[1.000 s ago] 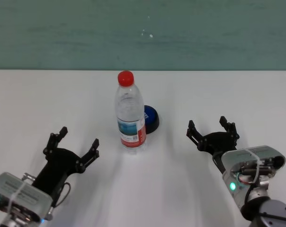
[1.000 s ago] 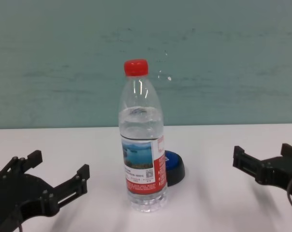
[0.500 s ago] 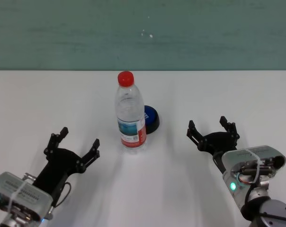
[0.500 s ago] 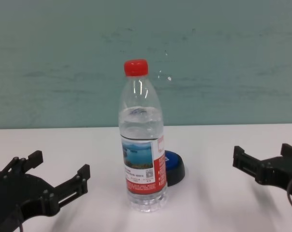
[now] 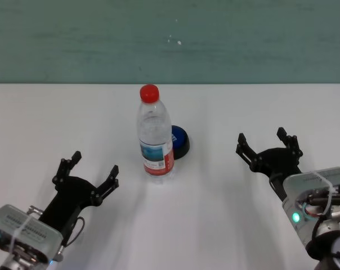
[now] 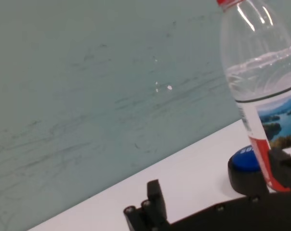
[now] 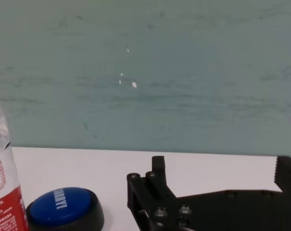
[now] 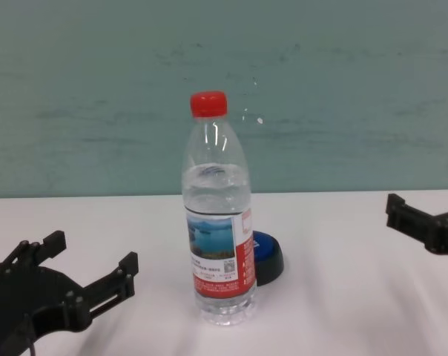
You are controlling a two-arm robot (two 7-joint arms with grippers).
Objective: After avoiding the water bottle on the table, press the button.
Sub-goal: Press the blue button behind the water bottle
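Nearest: left gripper (image 5: 86, 171) low over the table (image 5: 175, 225), fingers spread wide, nothing between them. Looks parked.

Right gripper (image 5: 269, 148) a little farther out, also spread, nothing held. Hovers above bare tabletop.

Ahead of left gripper and toward the other arm: water bottle (image 5: 155, 137), upright, red cap on, mostly full. Near, not touching. Judged fairly heavy, but tall on a narrow base, so a sideways knock would likely tip it. Smooth clear wall, slippery. No need to grasp it; give it room.

Just behind the bottle, on its right-gripper side: button (image 5: 179, 141), blue dome on black base. Chest view shows bottle hiding part of it; touching or a sliver apart, cannot tell. From the right gripper it sits off toward the left arm, slightly farther out, path open. Low and rigid; should take a straight downward push on the dome centre.
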